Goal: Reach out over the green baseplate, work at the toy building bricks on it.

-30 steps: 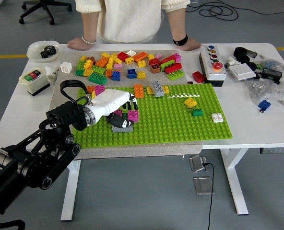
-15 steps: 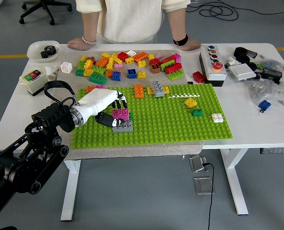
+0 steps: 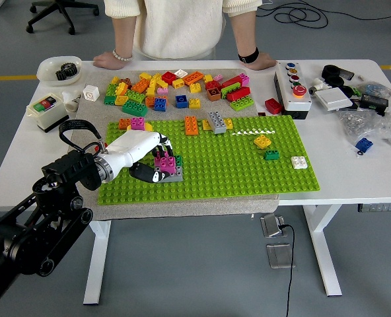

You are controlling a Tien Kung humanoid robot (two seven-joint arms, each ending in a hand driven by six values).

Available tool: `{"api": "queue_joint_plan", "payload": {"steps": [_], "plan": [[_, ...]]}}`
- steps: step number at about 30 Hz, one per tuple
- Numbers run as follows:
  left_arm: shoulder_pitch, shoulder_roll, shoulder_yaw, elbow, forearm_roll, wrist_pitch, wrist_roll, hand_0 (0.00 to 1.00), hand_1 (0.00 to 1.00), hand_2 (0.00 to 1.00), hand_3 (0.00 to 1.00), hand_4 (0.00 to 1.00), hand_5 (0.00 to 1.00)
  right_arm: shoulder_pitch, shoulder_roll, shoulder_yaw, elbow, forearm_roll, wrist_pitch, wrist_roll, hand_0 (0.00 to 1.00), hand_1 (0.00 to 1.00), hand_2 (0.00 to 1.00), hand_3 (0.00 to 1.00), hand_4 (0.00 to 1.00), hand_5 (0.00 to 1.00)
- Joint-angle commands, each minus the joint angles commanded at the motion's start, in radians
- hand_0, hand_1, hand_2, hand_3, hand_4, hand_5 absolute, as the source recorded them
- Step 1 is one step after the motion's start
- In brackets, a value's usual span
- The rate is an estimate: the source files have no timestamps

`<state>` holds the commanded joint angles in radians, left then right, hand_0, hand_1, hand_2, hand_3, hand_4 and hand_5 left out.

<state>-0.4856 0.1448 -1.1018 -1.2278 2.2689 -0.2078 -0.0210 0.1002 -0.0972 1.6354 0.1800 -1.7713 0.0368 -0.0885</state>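
Left hand (image 3: 146, 157) is out over the left part of the green baseplate (image 3: 248, 168), fingers curled around a small stack, magenta brick (image 3: 165, 162) on a grey brick (image 3: 172, 175), which sits on the studs; whether it presses or lifts I cannot tell. Looks early: only a few bricks are on the plate, an orange one (image 3: 191, 125), a grey one (image 3: 216, 121), yellow (image 3: 262, 140), green (image 3: 271, 155), white (image 3: 299, 162), while the loose pile (image 3: 176, 87) lies untouched on the mat behind. A person's hands (image 3: 109, 61) rest flat on the far table edge; right arm not seen.
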Motion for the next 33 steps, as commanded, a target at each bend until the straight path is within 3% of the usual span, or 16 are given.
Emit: {"api": "queue_joint_plan", "payload": {"steps": [12,33], "plan": [[0.01,0.009,-0.012,0.004,0.0,0.001,-0.001,0.7,0.523,0.525,0.546,0.788,0.187,0.001,-0.001,0.003,0.0,0.002,0.0,-0.001,0.75,0.637,0.679,0.645,0.868,0.566],[0.014,-0.007,-0.012,0.025,0.0,0.017,-0.004,0.7,0.523,0.525,0.546,0.792,0.192,0.003,0.001,0.002,0.0,0.005,0.0,-0.002,0.75,0.637,0.679,0.645,0.868,0.565]]}}
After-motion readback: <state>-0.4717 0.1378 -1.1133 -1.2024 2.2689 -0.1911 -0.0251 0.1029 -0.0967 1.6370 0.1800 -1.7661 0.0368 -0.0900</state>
